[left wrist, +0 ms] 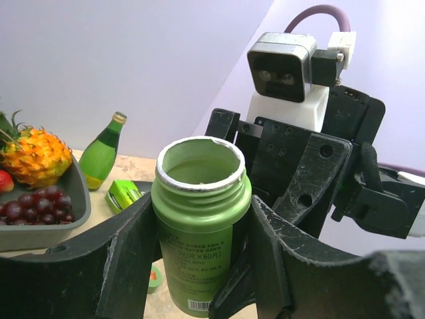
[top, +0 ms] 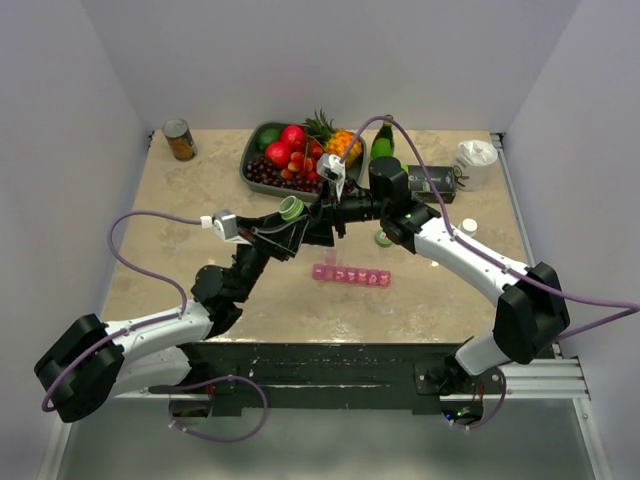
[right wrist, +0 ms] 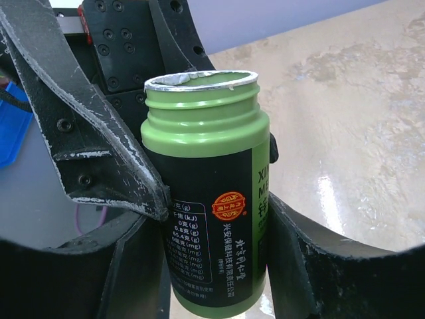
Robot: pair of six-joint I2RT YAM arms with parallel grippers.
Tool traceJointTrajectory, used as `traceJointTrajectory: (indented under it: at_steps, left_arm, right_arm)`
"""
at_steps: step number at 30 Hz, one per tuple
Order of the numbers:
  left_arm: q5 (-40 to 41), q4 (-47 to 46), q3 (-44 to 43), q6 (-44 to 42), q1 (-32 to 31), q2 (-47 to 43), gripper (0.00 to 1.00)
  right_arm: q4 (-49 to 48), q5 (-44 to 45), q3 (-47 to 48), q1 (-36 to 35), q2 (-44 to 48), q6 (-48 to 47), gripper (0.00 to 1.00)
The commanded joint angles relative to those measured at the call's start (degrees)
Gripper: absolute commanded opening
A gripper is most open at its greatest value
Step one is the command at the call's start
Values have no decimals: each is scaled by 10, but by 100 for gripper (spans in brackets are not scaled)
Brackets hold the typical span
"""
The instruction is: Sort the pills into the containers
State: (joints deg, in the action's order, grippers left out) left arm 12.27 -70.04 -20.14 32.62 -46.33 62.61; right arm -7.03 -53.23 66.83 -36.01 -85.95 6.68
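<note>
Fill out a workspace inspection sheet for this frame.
Surface: beige stone-pattern table, no spills seen.
Job's things: pink pill organizer lying flat mid-table; green bottle with its cap off, between both grippers; no loose pills seen.
Clutter: fruit tray, can, green glass bottle, green cap, small bottle with a white cap.
Grippers: left gripper shut on the green bottle; right gripper appears closed on it too.
Cables: purple cables looping off both arms, away from the organizer.
Surroundings: plain pale walls; nothing else seen.

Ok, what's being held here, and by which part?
The left claw grips the open green bottle by its body. The right claw grips it too.
</note>
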Motion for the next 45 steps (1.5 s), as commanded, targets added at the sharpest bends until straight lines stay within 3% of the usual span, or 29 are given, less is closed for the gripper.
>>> traceJointTrajectory:
  at_steps: [1, 4, 7, 9, 13, 18, 21, 25, 29, 33, 35, 36, 40, 43, 44, 45]
  left_arm:
    - [6, -82, -24, 10, -10, 0, 0]
    - [-2, -78, -28, 16, -11, 0, 0]
    - [-8, -56, -33, 16, -10, -11, 3]
    - [-6, -37, -33, 16, -10, -27, 15]
    - [2, 1, -34, 10, -10, -60, 52]
    - [2, 64, -45, -11, -10, -100, 77]
    - [7, 90, -46, -26, -10, -120, 97]
    - [18, 137, -55, -59, -10, -145, 99]
    - [43, 246, -79, -121, -10, -205, 99]
    - [78, 362, -102, -198, -9, -273, 99]
    - [94, 418, -109, -231, -9, -310, 99]
    - [100, 430, -107, -243, -8, -321, 99]
    - [119, 462, -94, -256, -8, -367, 99]
    - [116, 460, -76, -248, -8, -382, 99]
    - [114, 459, -72, -245, -8, -381, 99]
    - [110, 459, -69, -244, -8, -381, 99]
  right_arm:
    - [-47, -17, 4, -1, 1, 29, 32]
    - [-45, -28, 7, -2, 4, 22, 12]
    - [-29, -42, 9, -2, 10, 2, 3]
    - [-21, -49, 8, -2, 15, -8, 0]
    - [-4, -53, 14, 0, 21, -24, 0]
    - [3, -60, 16, 1, 22, -28, 0]
    - [4, -65, 17, 4, 25, -30, 0]
    - [4, -95, 16, 16, 28, -32, 0]
    - [4, -109, 21, 54, 46, -32, 0]
    - [23, -101, 70, 173, 68, -25, 0]
    - [60, -78, 137, 222, 69, -46, 0]
    - [113, -41, 192, 264, 67, -83, 0]
    - [98, 35, 281, 341, 58, -35, 0]
    - [73, 11, 345, 331, 42, 26, 0]
    - [88, -12, 363, 275, 42, -23, 0]
    - [224, -22, 418, 237, 43, -102, 0]
